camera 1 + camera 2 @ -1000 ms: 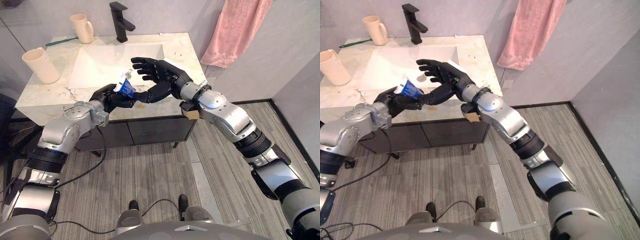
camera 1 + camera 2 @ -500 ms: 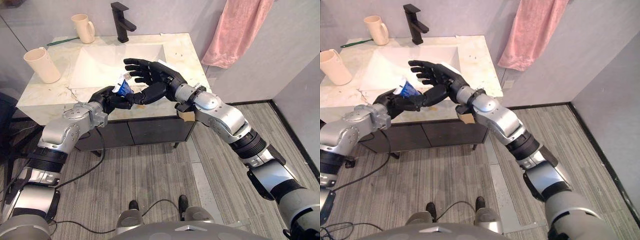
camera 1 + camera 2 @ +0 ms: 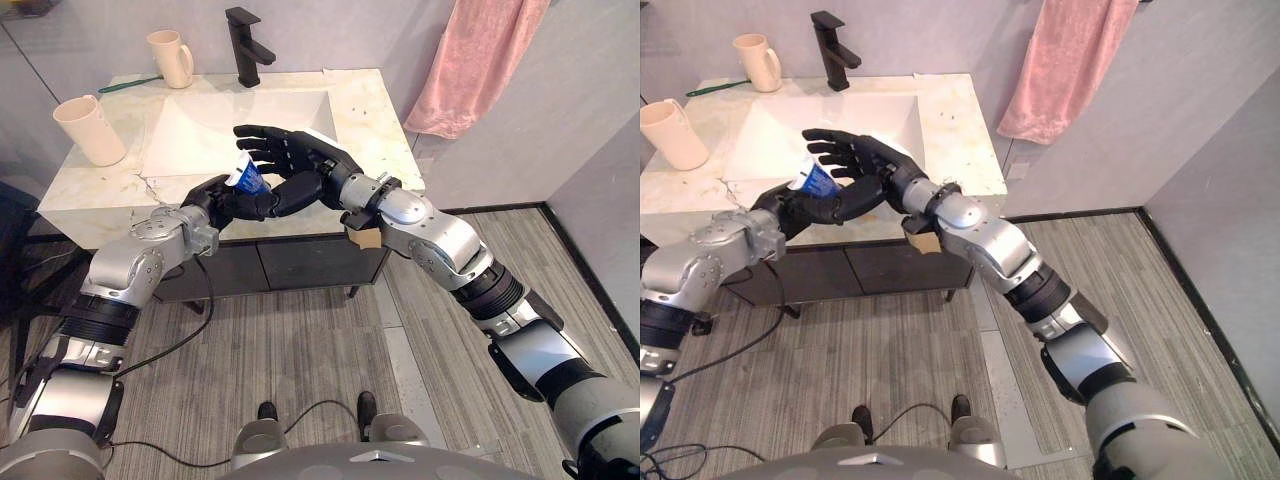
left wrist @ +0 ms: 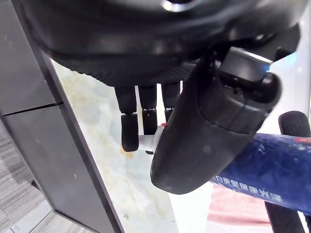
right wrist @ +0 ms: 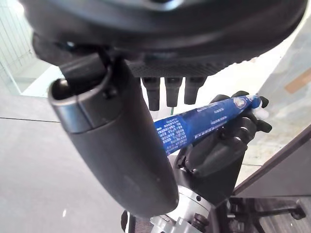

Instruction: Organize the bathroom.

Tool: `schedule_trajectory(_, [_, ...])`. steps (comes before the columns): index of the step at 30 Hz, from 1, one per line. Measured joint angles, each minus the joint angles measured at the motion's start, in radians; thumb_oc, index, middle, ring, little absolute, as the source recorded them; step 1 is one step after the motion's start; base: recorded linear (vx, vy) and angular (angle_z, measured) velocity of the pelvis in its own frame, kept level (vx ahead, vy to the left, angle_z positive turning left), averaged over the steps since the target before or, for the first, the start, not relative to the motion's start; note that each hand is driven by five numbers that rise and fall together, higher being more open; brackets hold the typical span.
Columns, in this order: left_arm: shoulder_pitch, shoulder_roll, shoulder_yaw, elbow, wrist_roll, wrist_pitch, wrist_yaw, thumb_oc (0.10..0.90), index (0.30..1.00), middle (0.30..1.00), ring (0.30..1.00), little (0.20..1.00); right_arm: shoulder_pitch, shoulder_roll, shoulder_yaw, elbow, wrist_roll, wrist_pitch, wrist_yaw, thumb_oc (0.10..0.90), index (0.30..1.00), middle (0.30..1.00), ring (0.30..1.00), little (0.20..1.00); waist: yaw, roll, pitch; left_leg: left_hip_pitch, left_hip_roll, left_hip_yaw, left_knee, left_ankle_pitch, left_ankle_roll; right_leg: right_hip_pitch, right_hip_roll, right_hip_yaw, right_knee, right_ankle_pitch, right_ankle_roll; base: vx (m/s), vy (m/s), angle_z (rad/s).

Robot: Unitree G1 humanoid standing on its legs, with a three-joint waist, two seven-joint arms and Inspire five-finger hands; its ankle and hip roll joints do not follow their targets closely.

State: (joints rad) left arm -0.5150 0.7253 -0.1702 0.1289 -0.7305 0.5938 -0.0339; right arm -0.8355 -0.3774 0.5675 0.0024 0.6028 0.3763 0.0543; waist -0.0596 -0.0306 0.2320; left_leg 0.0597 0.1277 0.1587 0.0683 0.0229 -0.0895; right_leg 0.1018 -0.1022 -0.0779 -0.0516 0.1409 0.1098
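A blue toothpaste tube (image 3: 249, 179) is held upright over the front edge of the marble vanity counter (image 3: 375, 120), my left hand (image 3: 214, 197) shut on its lower end. In the right wrist view the tube (image 5: 204, 121) runs out of the left hand (image 5: 218, 150) and passes between my right thumb and fingers. My right hand (image 3: 297, 166) is open around the tube's upper part, fingers spread behind it and thumb under it. The tube (image 3: 818, 180) stands between both hands. In the left wrist view its blue body (image 4: 272, 167) lies past the thumb.
A white sink basin (image 3: 200, 130) with a black faucet (image 3: 245, 45) lies behind the hands. Two cream cups (image 3: 90, 130) (image 3: 172, 57) stand on the counter's left side, a green toothbrush (image 3: 128, 83) between them. A pink towel (image 3: 480, 60) hangs on the back wall, right of the sink.
My right hand has moved left until its fingers and thumb bracket the tube. The left hand has kept the tube in about the same place.
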Motion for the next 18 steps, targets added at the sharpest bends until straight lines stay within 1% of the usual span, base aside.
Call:
schedule_trajectory(1, [0.0, -0.001, 0.0, 0.0, 0.0, 0.0, 0.0, 0.4, 0.3, 0.3, 0.3, 0.3, 0.0, 0.0, 0.0, 0.0, 0.0, 0.0, 0.0, 0.4, 0.3, 0.3, 0.3, 0.3, 0.0, 0.0, 0.0, 0.0, 0.0, 0.0, 0.0, 0.0, 0.0, 0.0, 0.0, 0.0, 0.0, 0.0, 0.0, 0.0, 0.0, 0.0])
schedule_trajectory(3, [-0.001, -0.002, 0.0, 0.0, 0.0, 0.0, 0.0, 0.4, 0.3, 0.3, 0.3, 0.3, 0.0, 0.0, 0.0, 0.0, -0.003, 0.0, -0.003, 0.4, 0.3, 0.3, 0.3, 0.3, 0.0, 0.0, 0.0, 0.0, 0.0, 0.0, 0.0, 0.0, 0.0, 0.0, 0.0, 0.0, 0.0, 0.0, 0.0, 0.0, 0.0, 0.0])
schedule_trajectory(8, [-0.007, -0.014, -0.025, -0.003, -0.009, 0.0, -0.023, 0.4, 0.3, 0.3, 0.3, 0.3, 0.0, -0.007, -0.009, 0.004, -0.046, -0.003, -0.054, 0.4, 0.3, 0.3, 0.3, 0.3, 0.003, 0.0, 0.0, 0.0, 0.0, -0.001, 0.0, 0.0, 0.0, 0.001, -0.001, -0.002, 0.0, 0.0, 0.0, 0.0, 0.0, 0.0])
schedule_trajectory(17, [-0.007, -0.022, -0.05, -0.017, -0.009, 0.0, -0.023, 0.4, 0.3, 0.3, 0.3, 0.3, 0.0, -0.021, -0.012, 0.011, -0.048, -0.008, -0.063, 0.4, 0.3, 0.3, 0.3, 0.3, -0.002, 0.005, -0.001, 0.0, 0.0, -0.001, -0.001, 0.002, 0.0, 0.001, 0.0, -0.002, 0.0, 0.0, 0.0, 0.0, 0.0, 0.0])
schedule_trajectory(18, [-0.007, -0.022, -0.05, -0.017, -0.009, 0.0, -0.022, 0.4, 0.3, 0.3, 0.3, 0.3, 0.0, -0.021, -0.012, 0.011, -0.048, -0.008, -0.063, 0.408, 0.312, 0.312, 0.312, 0.312, -0.002, 0.005, -0.001, 0.001, 0.0, -0.001, -0.001, 0.002, 0.0, 0.002, 0.0, -0.002, 0.0, 0.0, 0.0, 0.0, 0.0, 0.0])
